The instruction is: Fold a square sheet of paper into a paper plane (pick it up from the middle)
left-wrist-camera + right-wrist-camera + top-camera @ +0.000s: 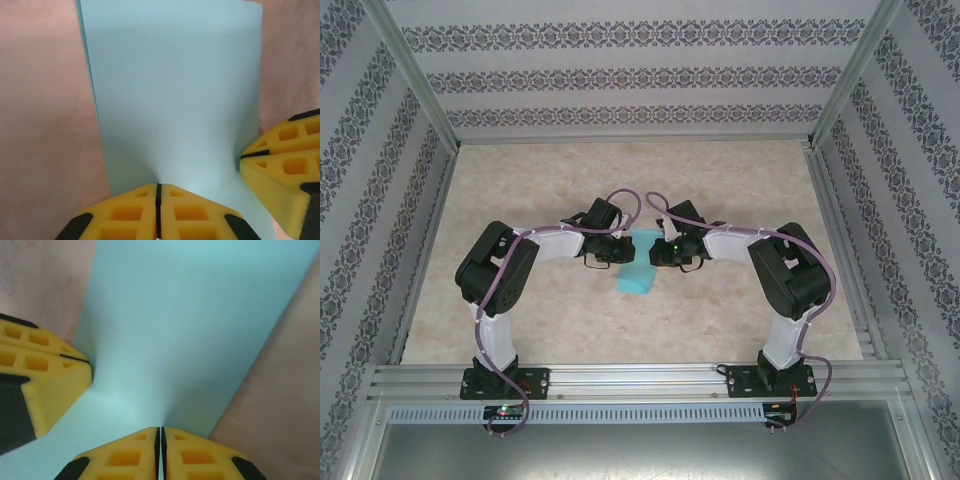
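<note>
1. The left arm (498, 290) rises from its base at the near edge of the desk (740, 180). It bends at the elbow and reaches inward toward the middle, with a purple cable (480, 325) running along it.
2. The left pincer (158, 192) has its yellow jaws pressed together, with just a thin dark seam between them. They are clamped on one edge of the sheet of paper (175, 90), which puckers slightly where it is pinched.
3. The sheet of paper is plain teal and sits over the middle of the desk, between the two pincers. In the top view it runs from the gap between them toward the near edge, slightly tilted. In the left wrist view a second layer shows along its left edge, so it is doubled over. Whether its far end touches the desk cannot be told.
4. The right pincer (161, 435) is likewise closed tight, its jaws meeting on the paper's edge. It grips just beside the left pincer, the two close together but apart, with paper between them.
5. The right arm (790, 290) mirrors the left, folding inward from its own base at the near edge of the desk.
</note>
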Controlling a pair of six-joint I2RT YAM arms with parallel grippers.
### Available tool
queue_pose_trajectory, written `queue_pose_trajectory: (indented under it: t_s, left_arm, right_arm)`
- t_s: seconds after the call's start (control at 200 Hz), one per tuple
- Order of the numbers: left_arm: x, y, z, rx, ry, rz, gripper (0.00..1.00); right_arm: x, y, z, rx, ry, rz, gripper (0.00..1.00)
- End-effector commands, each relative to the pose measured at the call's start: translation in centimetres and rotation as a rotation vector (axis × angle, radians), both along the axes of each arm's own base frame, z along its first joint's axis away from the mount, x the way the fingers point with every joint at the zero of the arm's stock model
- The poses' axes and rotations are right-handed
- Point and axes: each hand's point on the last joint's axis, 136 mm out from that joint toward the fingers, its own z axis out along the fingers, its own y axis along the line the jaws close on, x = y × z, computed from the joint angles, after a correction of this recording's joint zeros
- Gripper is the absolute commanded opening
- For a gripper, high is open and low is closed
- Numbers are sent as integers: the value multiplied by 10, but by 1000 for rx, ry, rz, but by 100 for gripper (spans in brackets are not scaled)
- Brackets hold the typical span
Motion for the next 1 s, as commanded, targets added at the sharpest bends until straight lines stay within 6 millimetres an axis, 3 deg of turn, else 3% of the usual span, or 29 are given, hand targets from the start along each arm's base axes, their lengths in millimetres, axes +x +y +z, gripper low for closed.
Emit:
queue_pose_trajectory:
  t_s: [0.0,0.14,0.33,0.994]
  left_arm:
    - [-56,56,-76,283,236,17,11]
    - [-55,55,-75,281,236,13,11]
    - [-55,55,-73,284,230,9,11]
    - [-53,59,-72,300,228,7,11]
  right_arm:
    - [-13,2,9,18,12,20,13]
    - [-5,20,22,87,-6,30,13]
    - [-4,32,10,84,26,65,13]
    - [-61,-9,-13,-45,125,135,13]
